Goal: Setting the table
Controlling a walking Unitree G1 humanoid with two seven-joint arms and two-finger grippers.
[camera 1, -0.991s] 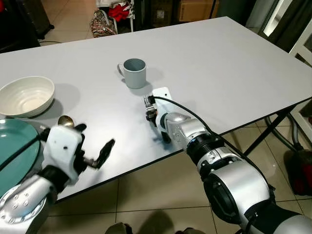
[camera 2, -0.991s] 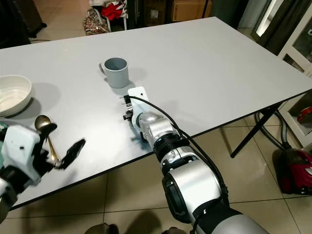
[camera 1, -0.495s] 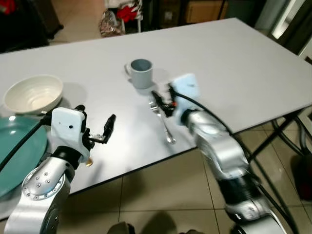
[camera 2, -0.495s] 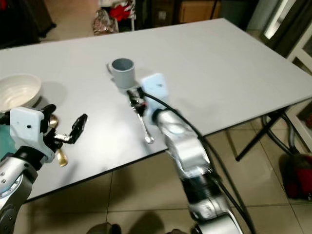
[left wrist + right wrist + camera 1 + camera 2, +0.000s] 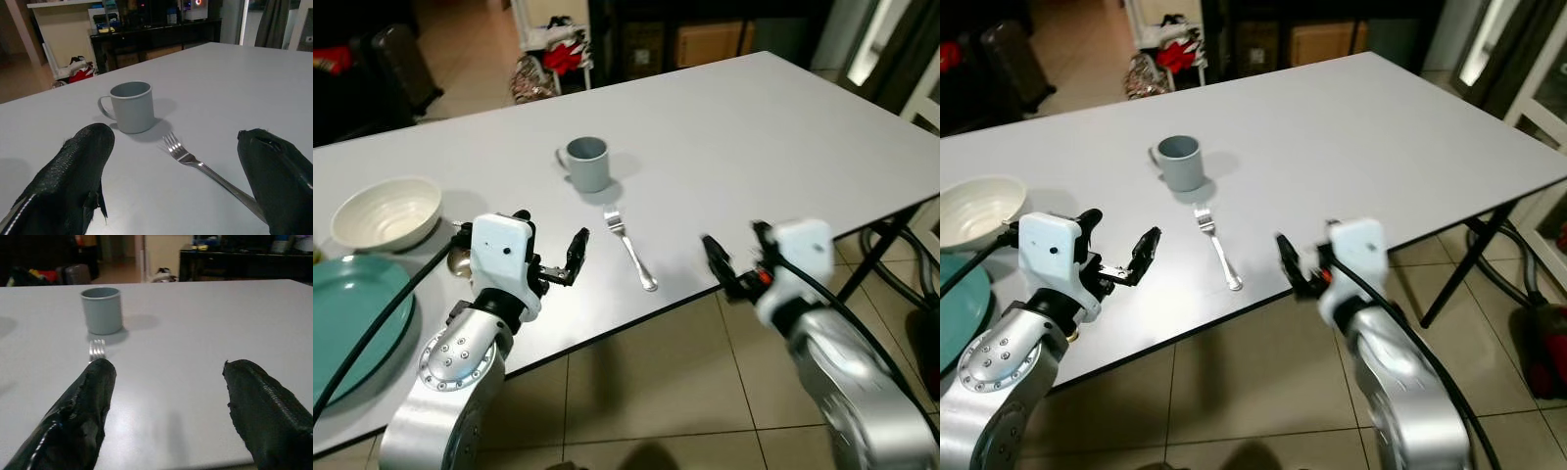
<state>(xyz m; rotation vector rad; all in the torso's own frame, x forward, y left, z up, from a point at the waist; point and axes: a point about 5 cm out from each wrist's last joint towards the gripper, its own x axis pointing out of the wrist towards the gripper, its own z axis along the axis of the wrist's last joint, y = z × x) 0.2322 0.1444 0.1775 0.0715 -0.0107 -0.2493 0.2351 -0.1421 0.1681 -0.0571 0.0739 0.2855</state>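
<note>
A silver fork (image 5: 631,247) lies flat on the white table (image 5: 754,147), tines toward the grey cup (image 5: 587,163) standing just behind it. My right gripper (image 5: 739,250) hangs open and empty past the table's front edge, to the right of the fork. My left gripper (image 5: 548,240) is open above the table, left of the fork; the fork (image 5: 205,169) and cup (image 5: 131,106) show between its fingers (image 5: 73,176). The right wrist view has the cup (image 5: 101,310) and the fork's tines (image 5: 97,350) ahead of its fingers (image 5: 269,411).
A white bowl (image 5: 386,212) and a teal plate (image 5: 352,323) sit at the table's left end. A spoon's bowl (image 5: 459,260) peeks out behind my left wrist. Table legs (image 5: 871,257) and tiled floor lie to the right; bags (image 5: 548,64) stand beyond the far edge.
My right gripper has let go of the fork and drawn back off the table's front edge. The fork now lies alone on the table. My left gripper has come up beside it.
</note>
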